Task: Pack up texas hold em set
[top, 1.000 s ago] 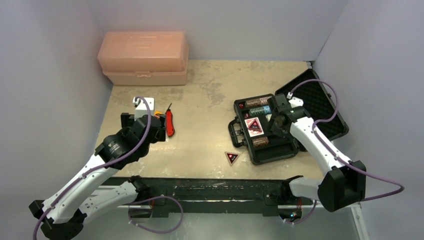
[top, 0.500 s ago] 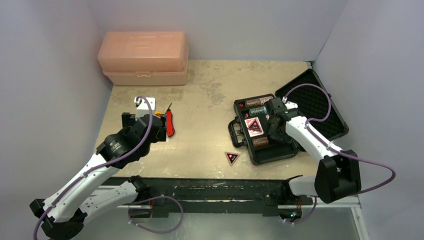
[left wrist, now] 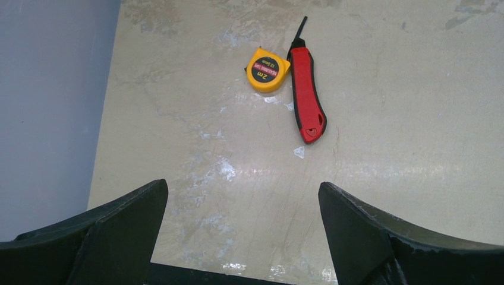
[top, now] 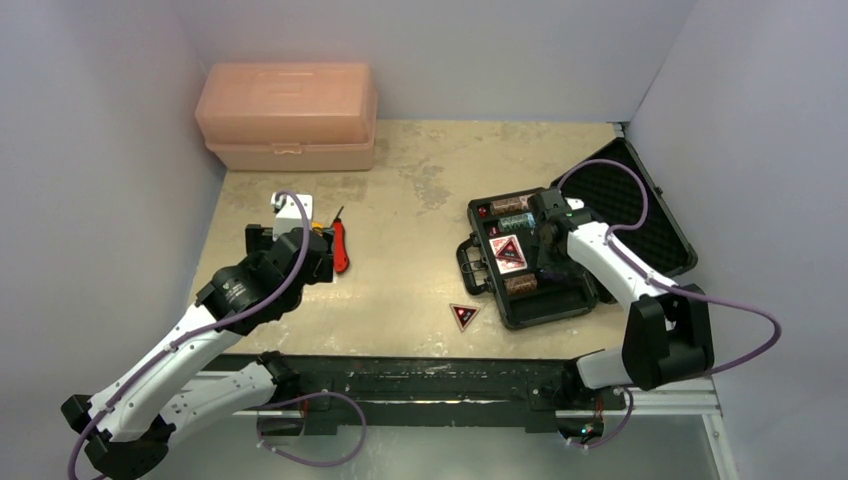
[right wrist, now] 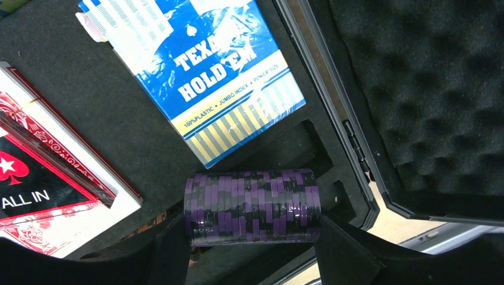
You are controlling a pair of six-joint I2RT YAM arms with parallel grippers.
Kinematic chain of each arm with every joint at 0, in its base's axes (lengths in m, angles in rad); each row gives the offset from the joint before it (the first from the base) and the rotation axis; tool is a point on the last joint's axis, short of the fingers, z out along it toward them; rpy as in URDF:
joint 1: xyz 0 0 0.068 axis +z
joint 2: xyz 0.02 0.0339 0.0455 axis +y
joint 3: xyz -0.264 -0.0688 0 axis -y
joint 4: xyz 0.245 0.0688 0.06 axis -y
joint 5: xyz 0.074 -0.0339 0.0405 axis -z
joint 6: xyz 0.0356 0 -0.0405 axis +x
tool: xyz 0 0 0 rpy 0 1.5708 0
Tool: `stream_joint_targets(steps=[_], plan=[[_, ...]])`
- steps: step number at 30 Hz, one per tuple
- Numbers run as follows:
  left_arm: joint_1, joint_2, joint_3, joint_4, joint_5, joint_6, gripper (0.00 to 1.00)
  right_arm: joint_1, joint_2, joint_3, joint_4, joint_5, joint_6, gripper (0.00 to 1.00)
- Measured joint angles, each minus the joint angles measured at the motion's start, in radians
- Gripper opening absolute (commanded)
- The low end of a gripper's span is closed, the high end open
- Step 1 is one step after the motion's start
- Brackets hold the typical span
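Observation:
The black case (top: 484, 296) lies open at the right, its egg-crate lid (top: 640, 195) folded back. In the right wrist view my right gripper (right wrist: 254, 235) is shut on a purple-and-black chip stack (right wrist: 252, 205), one finger at each end, just above a foam slot. A blue "Texas Hold'em" deck (right wrist: 208, 71) and a red deck with an "ALL IN" token (right wrist: 35, 196) lie in the foam beside it. Three other chip stacks (top: 520, 283) (top: 510, 205) sit in the case. A black-red triangular token (top: 463, 315) lies on the table left of the case. My left gripper (left wrist: 242, 196) is open over bare table.
A large peach plastic box (top: 288, 115) stands at the back left. A yellow tape measure (left wrist: 268, 70) and a red folding knife (left wrist: 307, 95) lie just ahead of the left gripper. Grey walls close in the table on three sides.
The right arm has come down a little over the case, still holding the purple stack. The left arm has not moved.

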Motion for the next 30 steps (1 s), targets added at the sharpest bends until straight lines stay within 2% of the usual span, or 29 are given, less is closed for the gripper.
stream_joint_targets(steps=[10, 15, 26, 30], plan=[[0.005, 0.009, 0.0, -0.001, -0.021, 0.0, 0.98, 0.024, 0.129, 0.118, -0.092, 0.005, -0.047, 0.08], [0.005, 0.01, 0.0, -0.001, -0.03, 0.0, 0.98, 0.079, 0.198, 0.193, -0.09, -0.029, -0.044, 0.08], [0.008, 0.013, 0.0, -0.001, -0.039, 0.0, 0.98, 0.148, 0.252, 0.198, 0.118, -0.246, -0.017, 0.09], [0.011, 0.013, 0.0, -0.001, -0.039, 0.0, 0.98, 0.157, 0.251, 0.184, 0.147, -0.266, -0.014, 0.12]])
